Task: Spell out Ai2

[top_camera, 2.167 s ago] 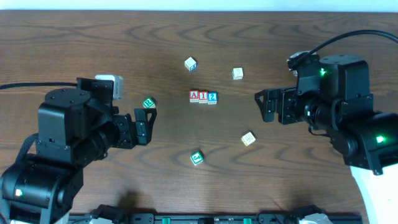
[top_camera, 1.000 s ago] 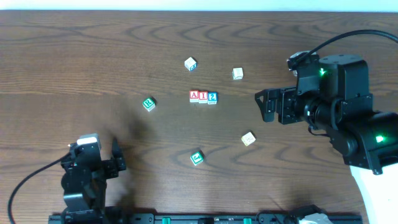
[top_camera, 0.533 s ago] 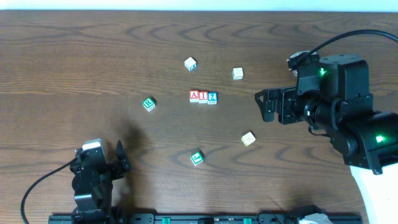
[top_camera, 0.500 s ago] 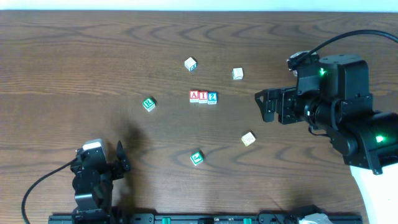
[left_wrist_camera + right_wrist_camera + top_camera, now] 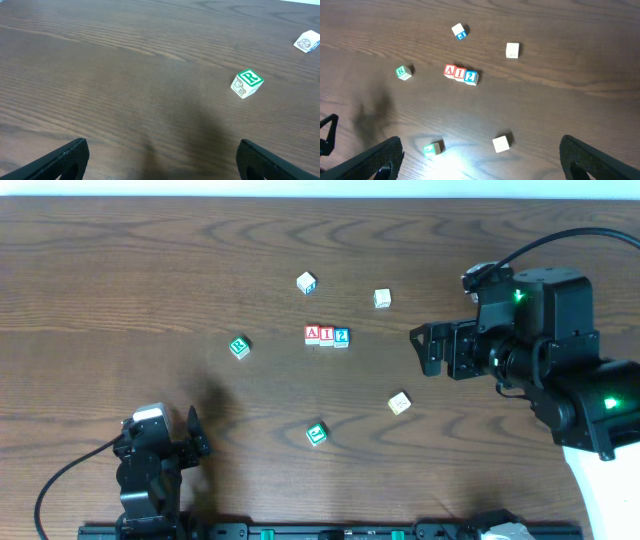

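Three small blocks stand touching in a row at the table's middle: a red A block point(image 5: 313, 333), a red I block point(image 5: 327, 334) and a blue 2 block point(image 5: 342, 335). The row also shows in the right wrist view, with the A block point(image 5: 450, 71) and the 2 block point(image 5: 471, 76) at its ends. My left gripper point(image 5: 195, 432) is open and empty, low at the front left. My right gripper point(image 5: 420, 348) is open and empty, right of the row, raised above the table.
Loose blocks lie around: a green R block point(image 5: 238, 347) point(image 5: 247, 83), a white and blue block point(image 5: 306, 282), a white block point(image 5: 382, 298), a pale block point(image 5: 399, 402) and a green block point(image 5: 316, 434). The table's front rail point(image 5: 330, 531) lies below.
The left arm pulled back from near the green R block to the front left edge and folded down. Over the last half second nothing moved. The right arm stayed still.
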`<act>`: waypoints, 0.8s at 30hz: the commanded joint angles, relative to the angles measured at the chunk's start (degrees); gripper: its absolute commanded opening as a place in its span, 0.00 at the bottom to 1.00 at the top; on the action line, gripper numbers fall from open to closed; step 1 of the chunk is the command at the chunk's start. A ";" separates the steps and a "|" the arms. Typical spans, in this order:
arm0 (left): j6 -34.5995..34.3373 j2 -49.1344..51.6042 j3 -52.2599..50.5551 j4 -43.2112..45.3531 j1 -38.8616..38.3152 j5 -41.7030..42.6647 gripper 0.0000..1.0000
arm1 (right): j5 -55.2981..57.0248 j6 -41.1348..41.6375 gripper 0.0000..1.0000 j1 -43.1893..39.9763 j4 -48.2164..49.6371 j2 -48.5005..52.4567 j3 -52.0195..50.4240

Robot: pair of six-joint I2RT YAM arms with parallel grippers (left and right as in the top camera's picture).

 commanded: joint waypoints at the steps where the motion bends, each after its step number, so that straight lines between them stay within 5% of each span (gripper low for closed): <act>1: 0.63 -0.44 -0.92 0.22 0.39 -0.37 0.95 | 0.13 -0.68 0.99 0.17 -0.07 0.02 0.09; 17: 0.63 -0.44 -0.92 0.22 0.39 -0.39 0.96 | 0.17 -0.76 0.99 0.17 -0.13 0.02 0.09; 24: 0.63 -0.44 -0.92 0.22 0.39 -0.37 0.95 | 7.43 -17.14 0.99 0.17 2.86 -5.49 -2.84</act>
